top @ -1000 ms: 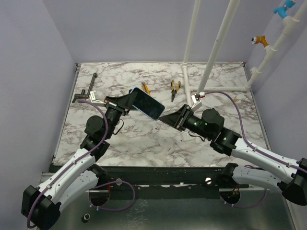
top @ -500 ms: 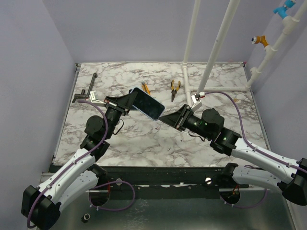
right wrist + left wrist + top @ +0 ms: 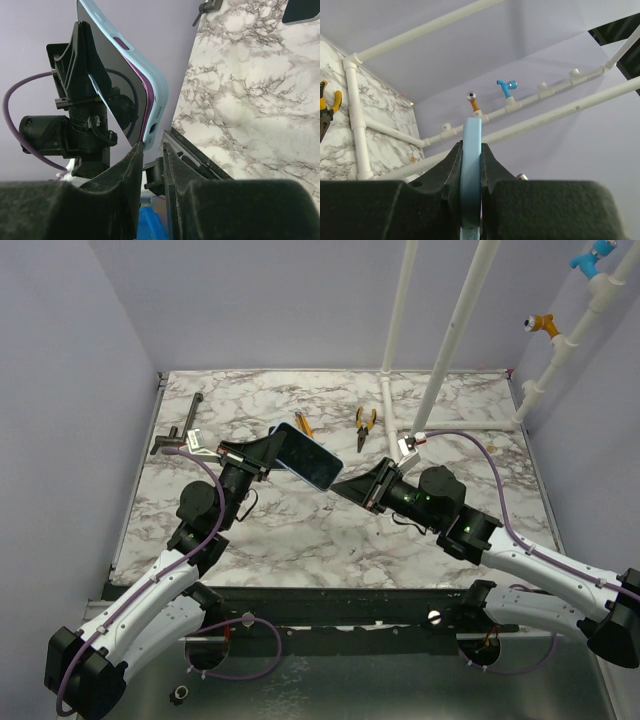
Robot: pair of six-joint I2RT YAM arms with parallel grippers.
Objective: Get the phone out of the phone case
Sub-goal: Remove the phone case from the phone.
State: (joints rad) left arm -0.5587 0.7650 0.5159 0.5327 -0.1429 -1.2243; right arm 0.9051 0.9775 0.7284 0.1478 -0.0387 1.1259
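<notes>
Right fingers (image 3: 127, 190) narrower; phone (image 3: 305, 455) unmoved.

This was a robotics lab test cell, not a home. A marble-patterned table (image 3: 300, 540) was boxed in by plain lavender walls (image 3: 60, 390), with a left arm (image 3: 190, 540) and a right arm (image 3: 480, 535) bolted at its near edge. A frame of white plastic pipes (image 3: 455, 330) stood at the back, and yellow-handled pliers (image 3: 366, 424) lay on the table.
</notes>
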